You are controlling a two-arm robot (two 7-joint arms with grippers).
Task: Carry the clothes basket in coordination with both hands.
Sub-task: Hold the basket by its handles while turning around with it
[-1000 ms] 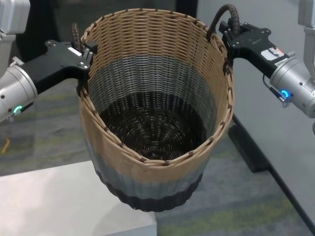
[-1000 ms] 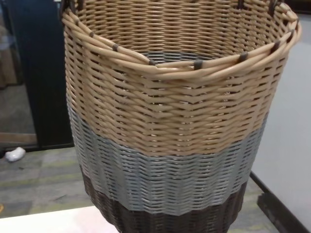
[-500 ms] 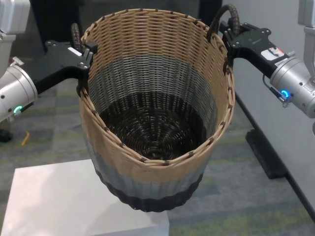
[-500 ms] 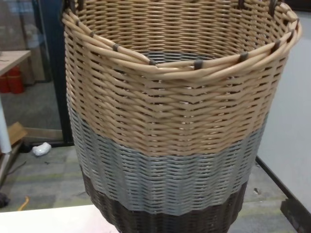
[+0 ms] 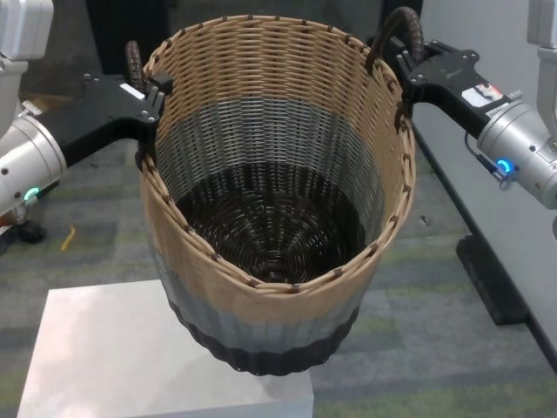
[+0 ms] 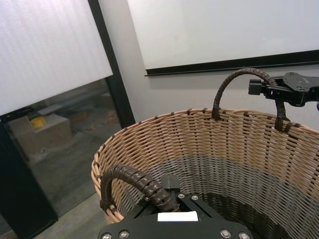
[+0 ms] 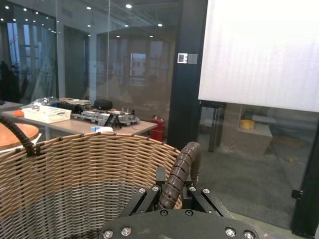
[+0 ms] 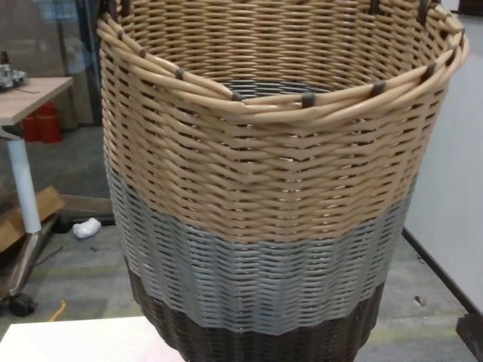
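Note:
The clothes basket (image 5: 270, 305) is a round wicker one, banded tan, grey and dark brown, and it is empty. It hangs between both hands over a white table (image 5: 104, 348). My left gripper (image 5: 150, 97) is shut through the left loop handle (image 5: 133, 61), and my right gripper (image 5: 402, 71) is shut on the right loop handle (image 5: 402, 30). In the left wrist view, the wrapped handle (image 6: 134, 180) runs over my left gripper (image 6: 169, 191). The right wrist view shows the other handle (image 7: 180, 167) in my right gripper (image 7: 172, 196). The basket (image 8: 264, 188) fills the chest view.
A grey wall with a dark floor strip (image 5: 492, 279) runs along the right. To the left stand a wooden desk (image 8: 26, 87) on a wheeled leg (image 8: 19, 302) and a small white object (image 8: 84, 226) on the carpet. Glass partitions stand behind.
The basket and both grips look the same. The floor, table and background have slid to the right in the head and chest views, and the desk has come into view at left.

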